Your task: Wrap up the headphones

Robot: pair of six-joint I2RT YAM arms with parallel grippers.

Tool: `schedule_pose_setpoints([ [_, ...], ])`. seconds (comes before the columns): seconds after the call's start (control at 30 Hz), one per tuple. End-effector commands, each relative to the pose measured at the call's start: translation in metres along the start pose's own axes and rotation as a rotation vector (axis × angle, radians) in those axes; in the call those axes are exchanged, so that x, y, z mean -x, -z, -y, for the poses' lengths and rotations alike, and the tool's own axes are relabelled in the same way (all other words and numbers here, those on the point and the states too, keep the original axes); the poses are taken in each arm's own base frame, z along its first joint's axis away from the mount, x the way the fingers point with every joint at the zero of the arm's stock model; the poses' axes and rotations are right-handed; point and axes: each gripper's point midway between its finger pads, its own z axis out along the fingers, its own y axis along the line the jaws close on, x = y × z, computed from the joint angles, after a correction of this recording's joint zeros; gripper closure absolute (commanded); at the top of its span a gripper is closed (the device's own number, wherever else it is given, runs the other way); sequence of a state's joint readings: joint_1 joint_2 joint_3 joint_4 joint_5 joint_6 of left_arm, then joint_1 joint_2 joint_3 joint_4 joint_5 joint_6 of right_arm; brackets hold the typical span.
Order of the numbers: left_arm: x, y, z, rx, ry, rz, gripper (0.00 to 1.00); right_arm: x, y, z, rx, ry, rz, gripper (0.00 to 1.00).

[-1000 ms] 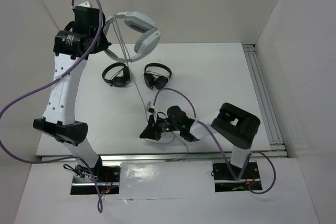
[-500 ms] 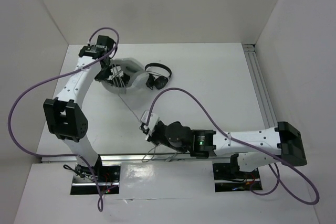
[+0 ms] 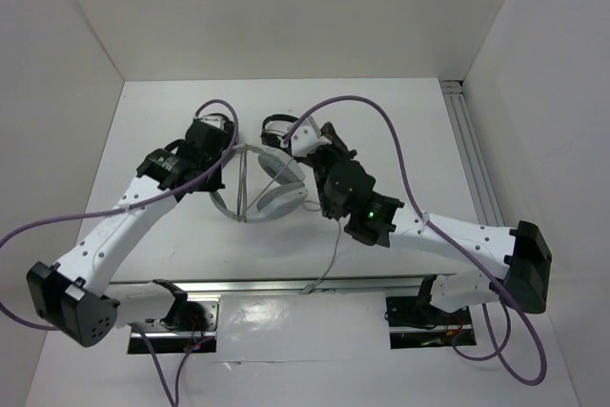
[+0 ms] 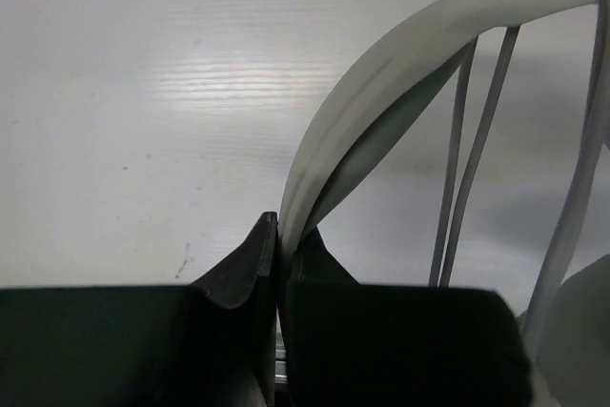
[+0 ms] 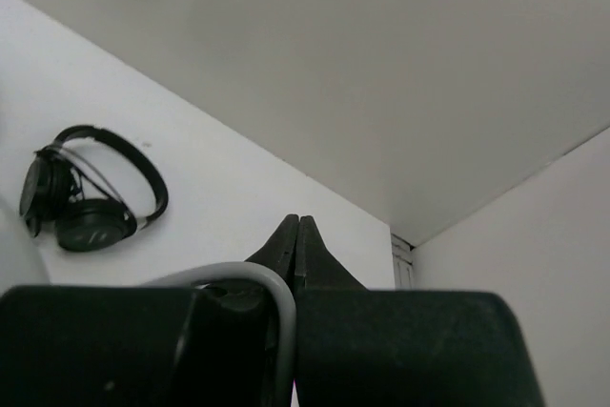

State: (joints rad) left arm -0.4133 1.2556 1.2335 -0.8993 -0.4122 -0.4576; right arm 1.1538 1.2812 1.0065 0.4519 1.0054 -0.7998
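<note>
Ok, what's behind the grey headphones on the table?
A black on-ear pair, partly covered from above by the right hand. Anything under the left arm is hidden.

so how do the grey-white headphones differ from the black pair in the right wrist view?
Colour: the grey-white headphones are pale, the black headphones dark. Size: the grey-white headphones look bigger, with a far wider band than the black headphones' thin one. State: the left end effector pinches the grey-white band; the black headphones lie free on the table. Both have a band joining two cups.
</note>
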Motion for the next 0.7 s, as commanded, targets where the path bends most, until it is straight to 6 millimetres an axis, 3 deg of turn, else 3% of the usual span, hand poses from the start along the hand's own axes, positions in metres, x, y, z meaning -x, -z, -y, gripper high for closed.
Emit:
schedule_pose_setpoints([
  [0.0, -0.004, 0.023, 0.022, -0.143, -0.098, 0.072, 1.00, 0.043, -0.017, 0.068, -0.105, -0.191, 0.124, 1.00],
  [0.07, -0.011, 0.033, 0.040, -0.227, -0.162, 0.069, 1.00, 0.050, -0.023, 0.081, -0.128, -0.197, 0.161, 1.00],
  [0.1, -0.015, 0.037, 0.039, -0.228, -0.187, 0.068, 1.00, 0.048, -0.029, 0.093, -0.157, -0.184, 0.157, 1.00],
  [0.13, -0.019, 0.042, 0.036, -0.215, -0.210, 0.053, 1.00, 0.041, -0.037, 0.093, -0.174, -0.162, 0.139, 1.00],
  [0.17, -0.025, 0.048, 0.042, -0.229, -0.234, 0.054, 1.00, 0.045, -0.043, 0.102, -0.187, -0.166, 0.154, 1.00],
  [0.2, -0.022, 0.057, 0.045, -0.253, -0.237, 0.081, 1.00, 0.034, -0.054, 0.111, -0.210, -0.158, 0.128, 1.00],
  [0.3, -0.033, 0.078, 0.062, -0.354, -0.310, 0.073, 1.00, 0.026, -0.075, 0.110, -0.161, -0.183, 0.126, 1.00],
  [0.33, -0.036, 0.083, 0.064, -0.371, -0.334, 0.068, 1.00, 0.014, -0.085, 0.114, -0.162, -0.180, 0.105, 1.00],
  [0.4, -0.042, 0.099, 0.075, -0.439, -0.382, 0.060, 1.00, 0.015, -0.095, 0.109, -0.099, -0.208, 0.124, 1.00],
  [0.47, -0.040, 0.114, 0.080, -0.500, -0.395, 0.073, 1.00, -0.005, -0.110, 0.099, -0.044, -0.183, 0.073, 1.00],
  [0.5, -0.034, 0.119, 0.077, -0.498, -0.384, 0.102, 1.00, -0.003, -0.112, 0.094, 0.003, -0.185, 0.086, 1.00],
  [0.57, -0.023, 0.130, 0.067, -0.466, -0.351, 0.127, 1.00, -0.019, -0.124, 0.084, 0.039, -0.207, 0.051, 1.00],
  [0.63, -0.014, 0.145, 0.066, -0.498, -0.334, 0.161, 1.00, -0.028, -0.128, 0.051, 0.221, -0.238, 0.036, 1.00],
  [0.67, -0.009, 0.157, 0.066, -0.535, -0.334, 0.188, 1.00, -0.045, -0.134, 0.035, 0.290, -0.242, 0.002, 1.00],
])
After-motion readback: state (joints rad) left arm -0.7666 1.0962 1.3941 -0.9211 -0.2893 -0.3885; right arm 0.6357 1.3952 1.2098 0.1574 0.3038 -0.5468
